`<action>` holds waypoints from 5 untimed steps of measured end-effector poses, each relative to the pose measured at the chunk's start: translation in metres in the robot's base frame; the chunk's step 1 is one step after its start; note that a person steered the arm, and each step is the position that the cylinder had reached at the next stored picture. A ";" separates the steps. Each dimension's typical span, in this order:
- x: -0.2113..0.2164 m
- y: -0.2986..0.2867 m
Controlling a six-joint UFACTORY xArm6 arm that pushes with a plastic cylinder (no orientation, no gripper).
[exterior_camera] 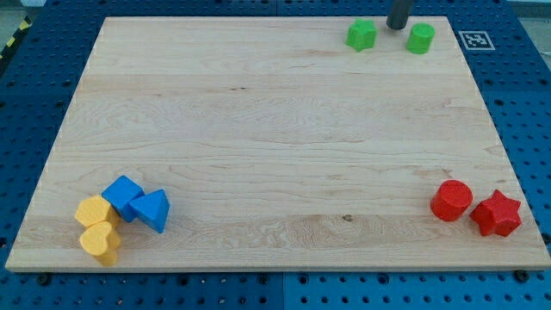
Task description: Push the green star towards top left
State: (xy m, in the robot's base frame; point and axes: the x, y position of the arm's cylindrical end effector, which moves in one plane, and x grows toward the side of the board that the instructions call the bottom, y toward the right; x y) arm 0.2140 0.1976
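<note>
Camera view: the only view, looking down on the wooden board on its blue pegboard base.
Green star: far edge of the board, right of centre; its points look blunt from here, so the star shape is my best reading.
Green cylinder: just right of it, apart from it.
My tip: sits between the two green blocks at the far edge, touching neither as far as I can tell.
Doing it well: the star must go left along the far edge, so the tip should meet its right face squarely and push level, or the star may spin off.
Arm pose: only the upright dark rod shows, entering from the far edge.
Pincer: none fitted; open or closed does not apply.
Other blocks: well apart at the near corners.
</note>
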 end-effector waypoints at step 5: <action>0.024 -0.092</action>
State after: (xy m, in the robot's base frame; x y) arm 0.2380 0.1057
